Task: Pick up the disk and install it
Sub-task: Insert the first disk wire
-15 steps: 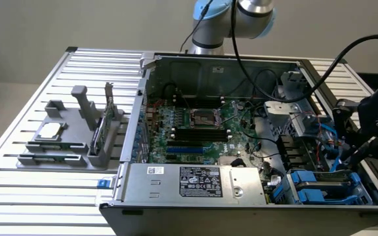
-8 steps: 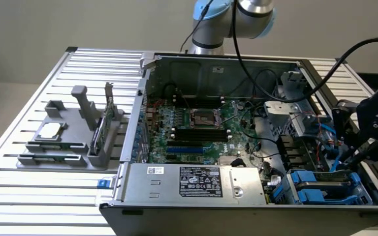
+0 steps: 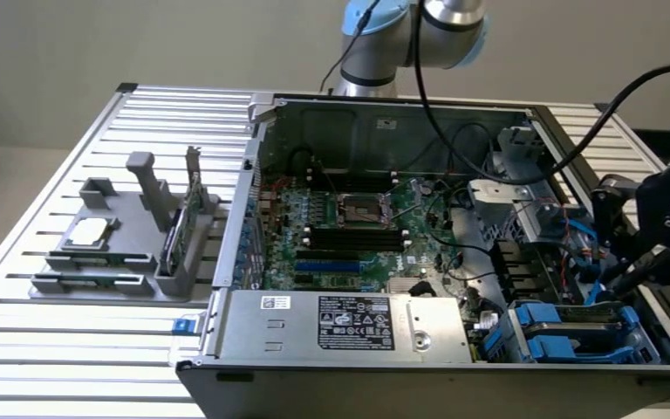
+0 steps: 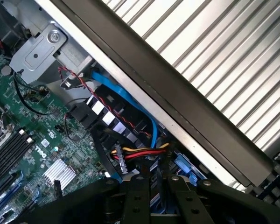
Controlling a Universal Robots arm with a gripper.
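Gripper (image 3: 640, 278) is low over the drive-bay corner of the open computer case (image 3: 311, 113). In the exterior view its tips are hidden behind cables and the bay wall.

In the wrist view the gripper (image 4: 158, 183) shows two fingers (image 4: 136, 200) drawn close, with a narrow gap. Something blue is seen between them, and whether it is held or is part of the bay below can't be told. Only a sliver of it shows. Its label and metal face are hidden, the rest is cut off at the frame edge, and any contact points are hard to make out. The fingers are right over the bay.

Counts:
- **Just under the gripper, exterior view:**
  - two blue carriers (image 3: 579, 336) in the bay, partly covered
- **Just ahead of the fingertips:**
  - one red-yellow-black wire bundle (image 4: 140, 153)
  - one blue flat cable (image 4: 130, 100)
  - one thin twisted red-black wire (image 4: 91, 95)
- **To one side of the gripper:**
  - the motherboard (image 4: 32, 140), cropped
  - one finned silver heatsink (image 4: 59, 171)
- **On the other side:**
  - the case wall, then the slatted table (image 4: 214, 56)
- **Far from the gripper, across the case:**
  - one grey fixture (image 3: 114, 253) on the table
  - one square silver chip (image 3: 88, 232) held in the fixture
  - three green cards (image 3: 178, 231) on edge in the fixture, partly hidden by their holders
- **Closer to the gripper, along the case front:**
  - one power supply (image 3: 347, 325) with two labels, text too small to read
- **Behind the case:**
  - one arm (image 3: 428, 35), its upper part cut off
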